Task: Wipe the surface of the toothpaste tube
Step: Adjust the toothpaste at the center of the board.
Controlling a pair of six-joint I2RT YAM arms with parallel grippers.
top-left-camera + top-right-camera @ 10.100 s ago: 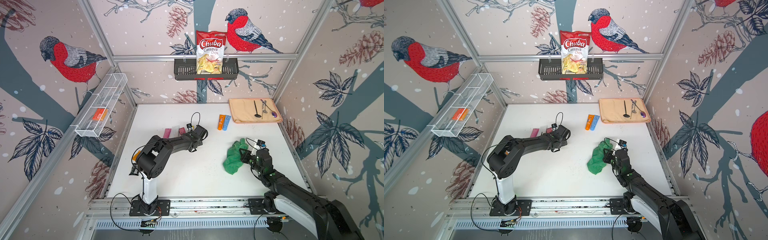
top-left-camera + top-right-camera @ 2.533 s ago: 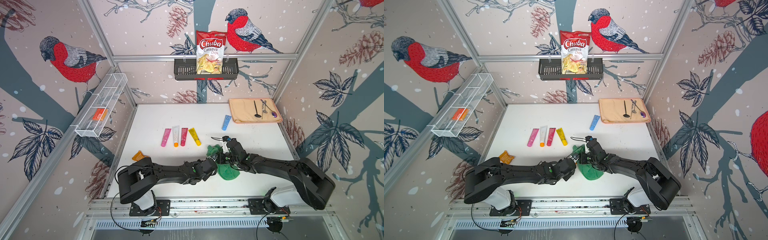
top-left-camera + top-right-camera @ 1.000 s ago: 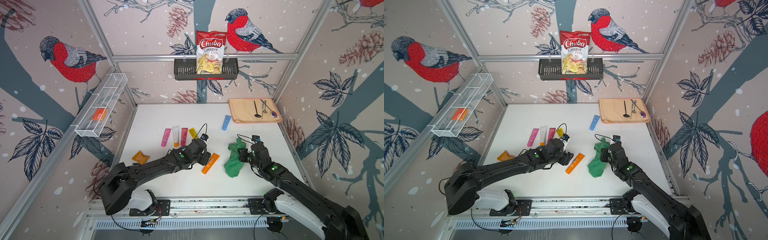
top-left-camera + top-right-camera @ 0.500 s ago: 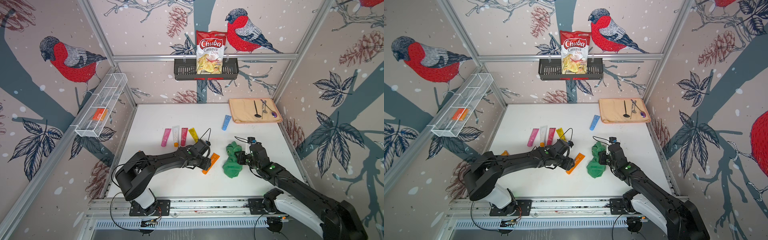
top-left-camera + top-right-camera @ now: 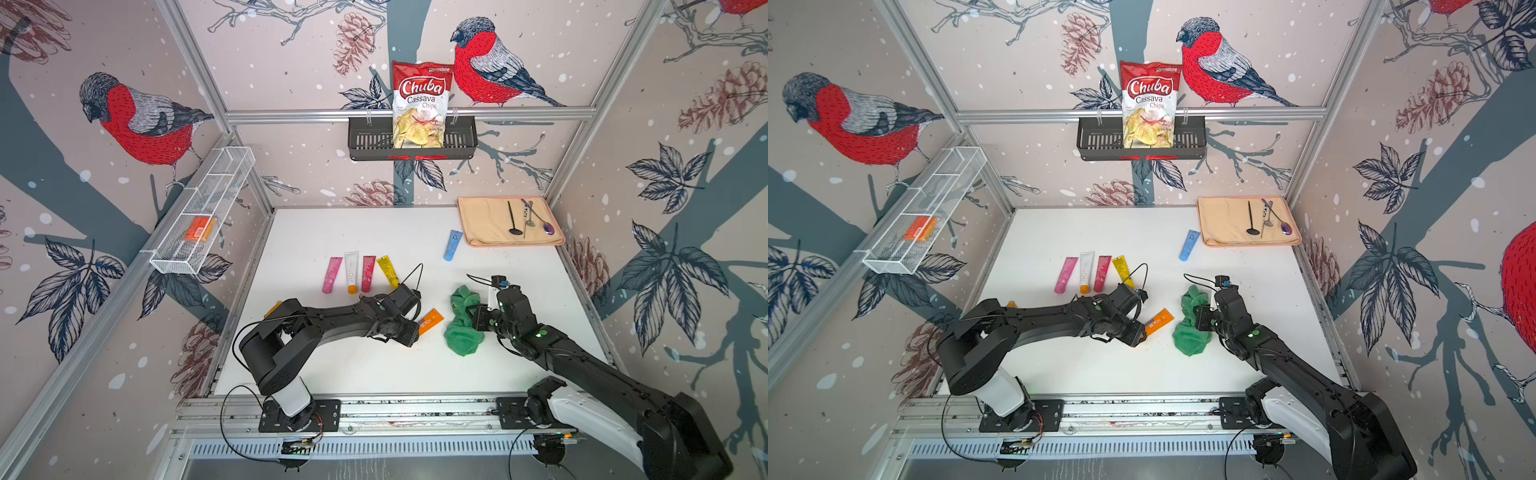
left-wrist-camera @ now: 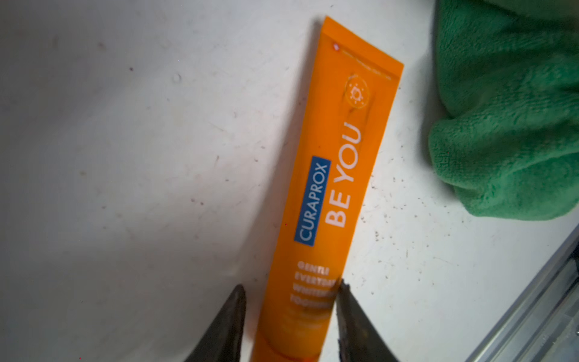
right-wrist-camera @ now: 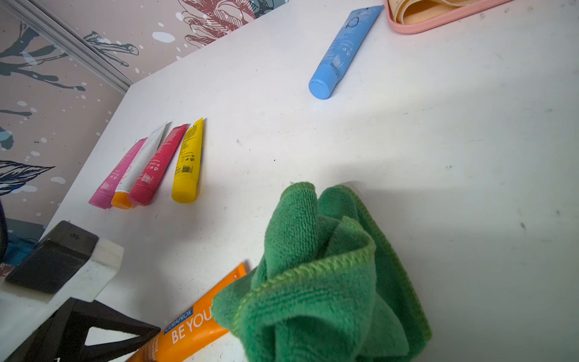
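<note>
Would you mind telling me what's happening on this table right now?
The left gripper straddles the cap end of an orange toothpaste tube lying on the white table. Its jaws are open with a gap on one side, so nothing is gripped yet. The right gripper is shut on a bunched green cloth beside the tube's flat end. The left wrist view shows bare table between them, so cloth and tube are apart.

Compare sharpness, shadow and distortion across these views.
Left wrist view: on the orange tube the big lettering reads clearly, the small print by the fingers is smeared. Right wrist view: the green cloth shows its weave; a broad soft shadow lies beside it on the table. In both top views: sharp, but the frame post leans outward.
</note>
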